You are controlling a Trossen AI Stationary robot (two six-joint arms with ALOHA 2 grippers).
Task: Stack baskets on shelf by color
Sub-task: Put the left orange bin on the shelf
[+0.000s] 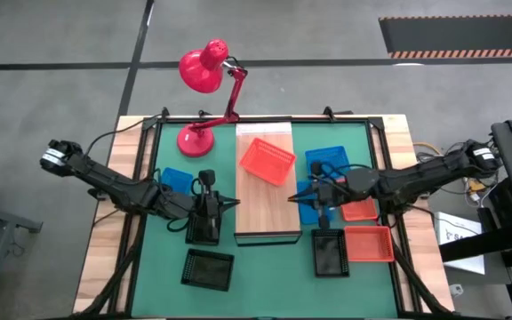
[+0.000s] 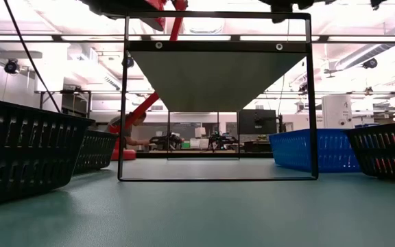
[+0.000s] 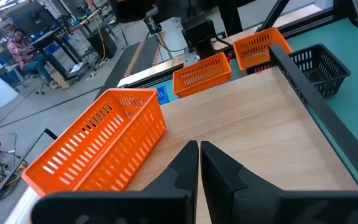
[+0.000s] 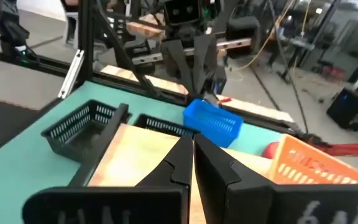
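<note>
The light-wood shelf [image 1: 263,200] lies along the middle of the green mat. One red-orange basket [image 1: 267,160] sits askew on its far half, also seen in the left wrist view [image 3: 98,146]. My left gripper [image 1: 230,204] is shut, its tips over the shelf's left edge [image 3: 199,149]. My right gripper [image 1: 292,202] is shut over the shelf's right edge [image 4: 191,146]. Neither holds a basket. Blue, black and red-orange baskets stand on the mat on both sides of the shelf.
Left of the shelf: a blue basket [image 1: 178,180] and two black baskets [image 1: 203,224] [image 1: 207,268]. Right of it: blue baskets [image 1: 327,160], a black one [image 1: 330,252], and red-orange ones [image 1: 369,243] [image 1: 359,210]. A red desk lamp [image 1: 204,71] stands at the far edge.
</note>
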